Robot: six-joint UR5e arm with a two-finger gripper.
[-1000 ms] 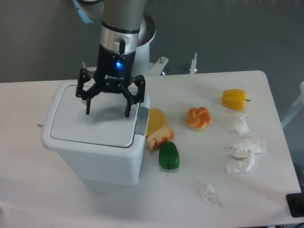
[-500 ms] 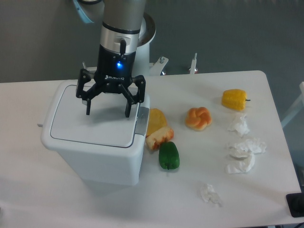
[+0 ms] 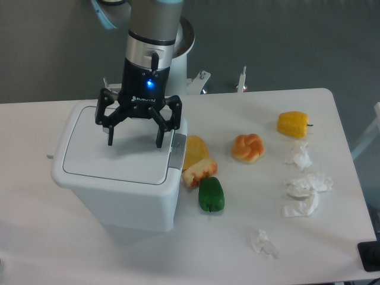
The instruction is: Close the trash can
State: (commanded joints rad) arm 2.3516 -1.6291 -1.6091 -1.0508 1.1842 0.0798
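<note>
Camera view: gripper [image 3: 134, 143] with fingers spread wide has hovered still above the trash can [image 3: 116, 170] at table's left since 0.5 s ago. Lid lies flat; closing looks done, arm holding still.

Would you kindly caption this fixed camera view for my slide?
Open black two-finger gripper hovering over the large white plastic trash can with its flat lid down.

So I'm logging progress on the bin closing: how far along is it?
Done: the trash can lid lies flat, apparently shut. In hand: nothing; the open tool hovers just above the lid. Left: probably only pulling away; whether the grey latch has caught is unclear.
</note>
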